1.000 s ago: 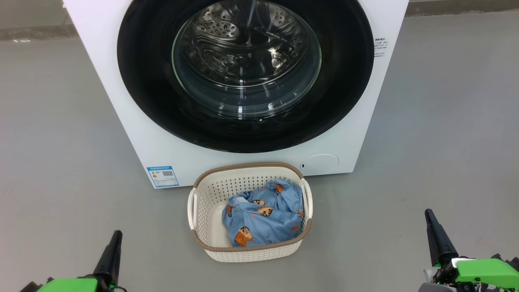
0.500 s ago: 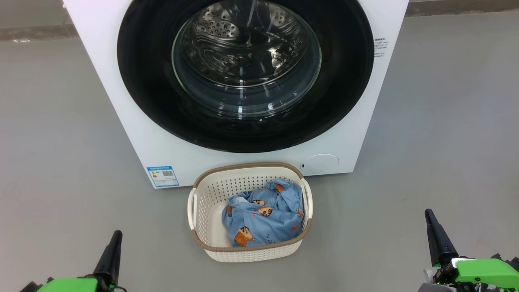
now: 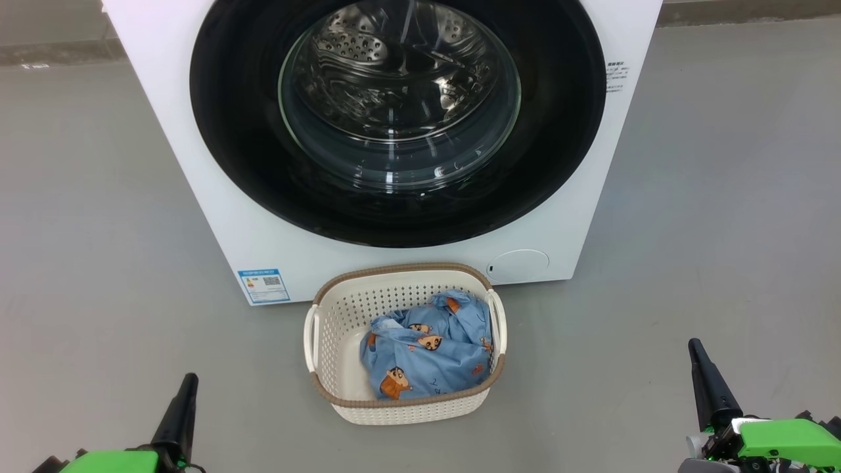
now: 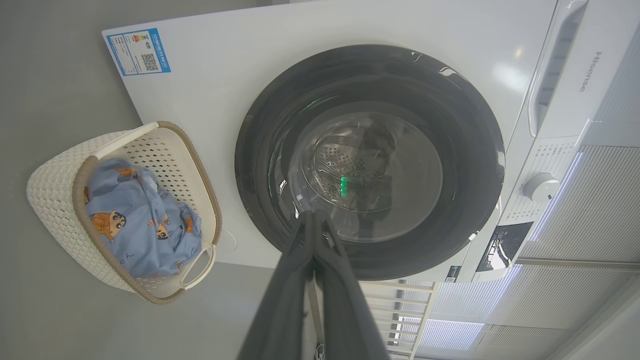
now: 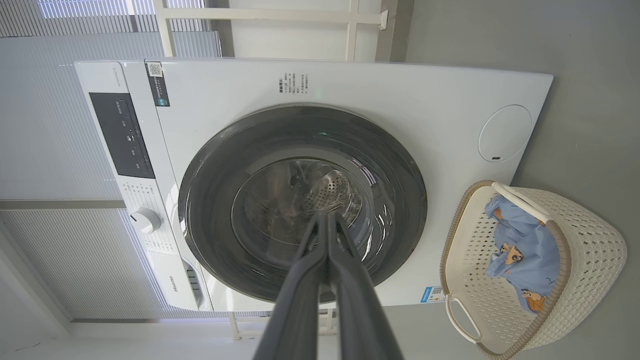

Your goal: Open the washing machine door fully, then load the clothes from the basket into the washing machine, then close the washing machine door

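**Door shut, laundry waiting in the basket**

The big white front-loading washing machine stands on the grey floor. Its large round door, with a glossy black rim around a bulging clear glass bowl, lies closed flat against the front. The perforated steel drum shows through the glass. Low on the front panel, a small blue label sits toward the robot's left and a round white hatch toward its right.

The small cream plastic basket, with perforated sides, a brown woven-look rim and white side handles, rests on the floor just in front of the machine, below the door. The light blue clothes, printed with orange-brown cartoon boys, lie crumpled inside it, heaped toward the robot's right side.

The left claw hangs low, well off to the basket's left, its dark fingers pressed together on nothing. The right claw is well off to the basket's right, likewise closed and empty. In both wrist views the joined fingertips point at the door's glass.
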